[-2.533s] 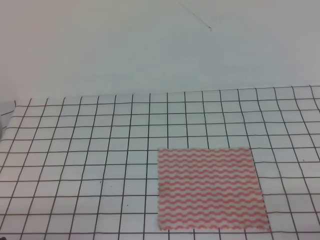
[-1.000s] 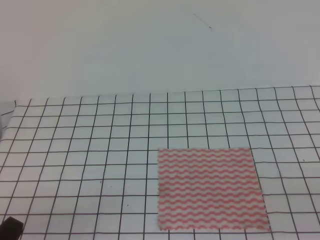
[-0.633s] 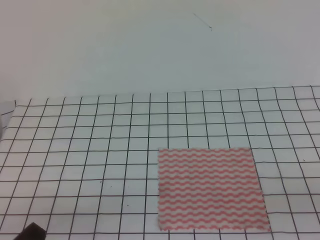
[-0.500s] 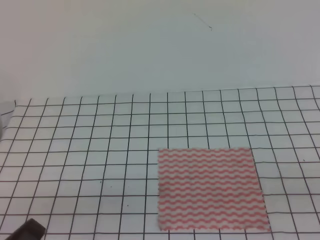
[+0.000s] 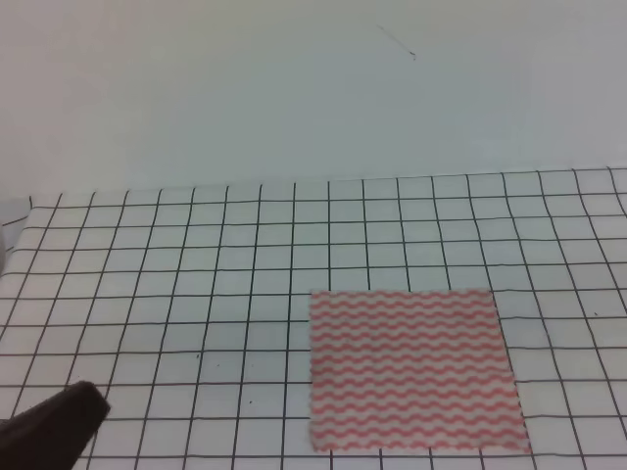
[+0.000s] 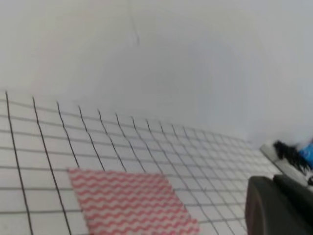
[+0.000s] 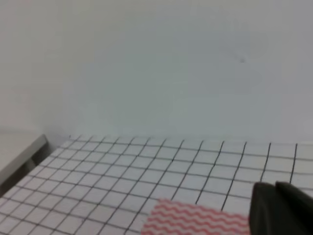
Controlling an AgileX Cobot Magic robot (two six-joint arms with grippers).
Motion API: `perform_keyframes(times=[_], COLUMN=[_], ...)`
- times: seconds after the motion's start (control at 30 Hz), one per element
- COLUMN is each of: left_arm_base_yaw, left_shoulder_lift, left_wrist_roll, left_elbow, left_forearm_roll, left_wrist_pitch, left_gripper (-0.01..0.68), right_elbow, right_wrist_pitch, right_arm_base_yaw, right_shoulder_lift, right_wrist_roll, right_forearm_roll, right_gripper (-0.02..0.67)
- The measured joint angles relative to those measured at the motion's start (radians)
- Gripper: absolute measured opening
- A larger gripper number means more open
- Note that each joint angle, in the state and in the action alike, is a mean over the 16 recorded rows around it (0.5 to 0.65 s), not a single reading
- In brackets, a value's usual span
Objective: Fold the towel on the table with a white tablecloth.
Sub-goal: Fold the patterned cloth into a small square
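Exterior high view showed the left end effector as a dark blur at the near left corner, well apart from the towel; whether it was open I could not tell. The right end effector was out of that view. The towel lay flat, near and right of centre on the counter's white tablecloth. Pinching tablecloth along with towel could drag both and spoil the fold.

A plain pale wall bearing a faint thin mark, evenly lit.
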Motion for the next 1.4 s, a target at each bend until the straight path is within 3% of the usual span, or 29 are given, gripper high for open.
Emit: perform_keyframes(times=[0.37, 0.73, 0.9, 1.23, 1.4], left_arm_base_yaw=[0.0, -0.028, -0.121, -0.393, -0.464], left_shoulder_lift=[0.396, 0.699, 0.777, 0.91, 0.983], left_wrist_roll=[-0.043, -0.027, -0.031, -0.196, -0.276], left_elbow=[-0.115, -0.197, -0.215, -0.237, -0.248], left_forearm_roll=[0.109, 0.218, 0.232, 0.285, 0.269], left_wrist_pitch=[0.197, 0.235, 0.163, -0.073, -0.182], left_gripper=[-0.002, -0.002, -0.002, -0.002, -0.002], right_elbow=[-0.053, -0.054, -0.054, -0.054, -0.054], right_wrist_pitch=[0.107, 0.112, 0.106, 0.099, 0.098], right_arm_base_yaw=[0.006, 0.006, 0.006, 0.013, 0.031], right_shoulder_lift=[0.237, 0.274, 0.283, 0.292, 0.292], right_wrist_roll=[-0.062, -0.093, -0.094, -0.097, -0.099], right_forearm_roll=[-0.059, -0.062, -0.063, -0.065, -0.066], right_gripper=[-0.001, -0.001, -0.001, -0.001, -0.001])
